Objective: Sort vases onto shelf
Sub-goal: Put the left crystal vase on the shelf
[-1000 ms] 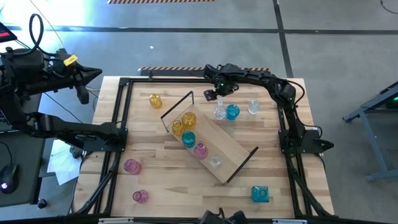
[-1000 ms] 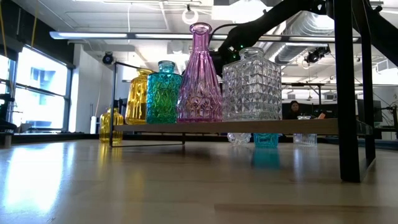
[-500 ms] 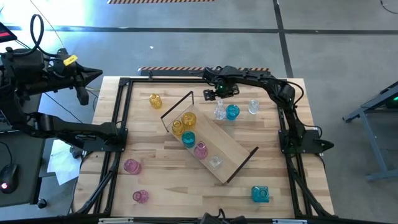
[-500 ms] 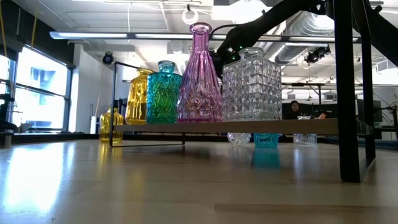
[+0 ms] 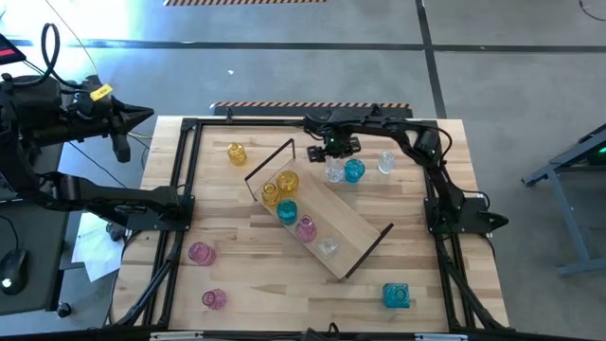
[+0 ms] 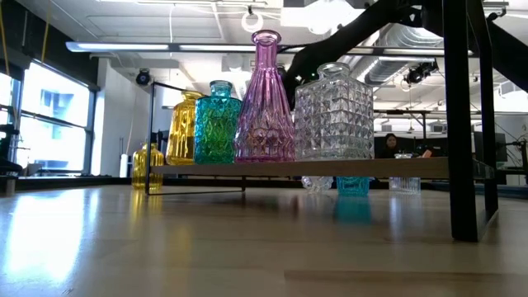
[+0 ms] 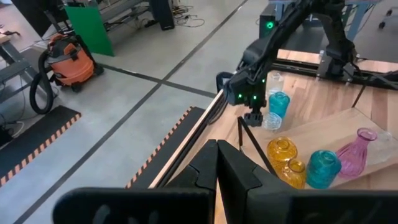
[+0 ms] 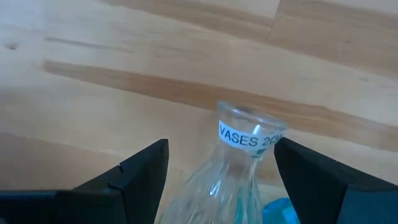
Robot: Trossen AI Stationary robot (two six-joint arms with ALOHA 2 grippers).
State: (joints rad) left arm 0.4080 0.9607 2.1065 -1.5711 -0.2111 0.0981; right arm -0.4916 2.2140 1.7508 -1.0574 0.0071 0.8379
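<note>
Because its fingers must straddle the neck, the right gripper (image 8: 214, 168) hangs spread wide over the clear vase (image 8: 239, 165), grasping nothing. Off the table's left edge, the left gripper (image 5: 142, 111) waits clenched and empty, clear of the shelf (image 5: 355, 227) already holding 5 vases.

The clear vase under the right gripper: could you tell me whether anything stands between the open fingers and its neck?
Nothing visible does. The right gripper is open, its fingers either side of the clear vase, whose neck bears a label; a teal vase stands beside it.

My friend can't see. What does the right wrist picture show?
A clear vase with a label on its neck stands on the wood table, between the right gripper's two open dark fingers. A bit of teal vase peeks in beside it.
</note>
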